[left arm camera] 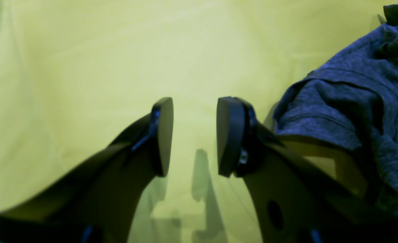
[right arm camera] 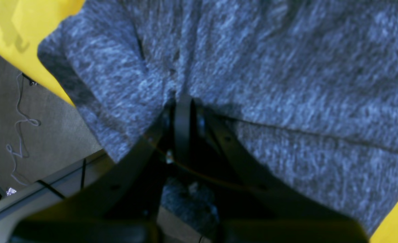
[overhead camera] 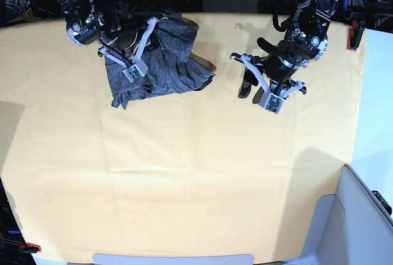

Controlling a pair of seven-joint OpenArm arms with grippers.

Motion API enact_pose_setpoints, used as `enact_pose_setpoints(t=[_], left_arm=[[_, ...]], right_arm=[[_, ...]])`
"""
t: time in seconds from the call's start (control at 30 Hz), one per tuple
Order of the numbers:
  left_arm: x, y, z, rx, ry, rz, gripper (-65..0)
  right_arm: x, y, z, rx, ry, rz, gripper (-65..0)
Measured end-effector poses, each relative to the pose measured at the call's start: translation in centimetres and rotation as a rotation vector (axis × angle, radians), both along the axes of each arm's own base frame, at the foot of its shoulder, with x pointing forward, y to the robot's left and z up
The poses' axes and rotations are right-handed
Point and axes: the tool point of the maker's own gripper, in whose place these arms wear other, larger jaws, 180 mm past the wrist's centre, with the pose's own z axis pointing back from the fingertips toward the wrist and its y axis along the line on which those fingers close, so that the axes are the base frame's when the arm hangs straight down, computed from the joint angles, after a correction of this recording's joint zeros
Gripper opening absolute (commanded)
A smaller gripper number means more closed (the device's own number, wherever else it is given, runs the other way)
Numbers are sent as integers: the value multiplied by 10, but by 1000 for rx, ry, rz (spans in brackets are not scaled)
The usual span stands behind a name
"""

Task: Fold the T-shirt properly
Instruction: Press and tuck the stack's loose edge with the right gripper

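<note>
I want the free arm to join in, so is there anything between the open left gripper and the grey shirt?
Nothing visible. Only bare yellow cloth lies between the left gripper, jaws apart and empty, and the bunched T-shirt, which the right gripper already pinches.

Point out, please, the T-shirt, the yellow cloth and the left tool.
T-shirt (overhead camera: 163, 62): base view, crumpled middle.
Yellow cloth (overhead camera: 184, 179): base view, bare centre.
Left tool (left arm camera: 195, 135): left wrist view, gap between fingertips.
</note>
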Motion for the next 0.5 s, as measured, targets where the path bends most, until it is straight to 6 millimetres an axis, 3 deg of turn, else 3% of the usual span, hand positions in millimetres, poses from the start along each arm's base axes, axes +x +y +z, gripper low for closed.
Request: enact_pose_setpoints(t=[0.37, 0.5], left_arm=[[0, 0, 0, 1, 1, 0, -439], [0, 0, 0, 1, 1, 0, -439]], right_arm=[[0, -10, 1, -29, -6, 15, -641], [27, -26, 14, -39, -72, -48, -627]])
